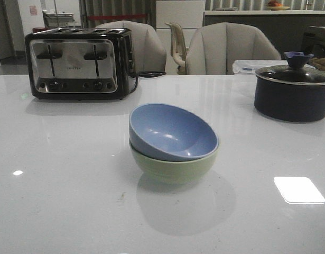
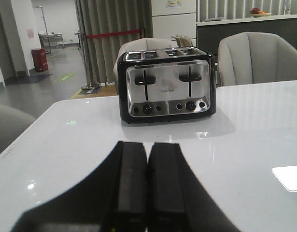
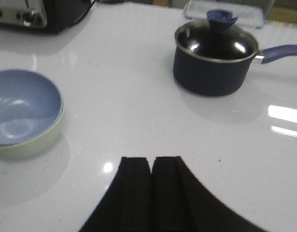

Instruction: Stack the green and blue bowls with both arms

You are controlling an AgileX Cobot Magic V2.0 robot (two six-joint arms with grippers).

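The white table is filling most of the front view, with the toaster standing at upper left and the dark pot at upper right. At the centre the blue bowl is sitting tilted inside the green bowl; both are plain, matte and round. The left gripper is showing its fingers pressed together on nothing, low in its wrist view. The right gripper is likewise closed and holding nothing.

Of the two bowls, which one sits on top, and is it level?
The blue bowl sits on top, nested in the green bowl, and it is tilted, not level; only the green one touches the table.
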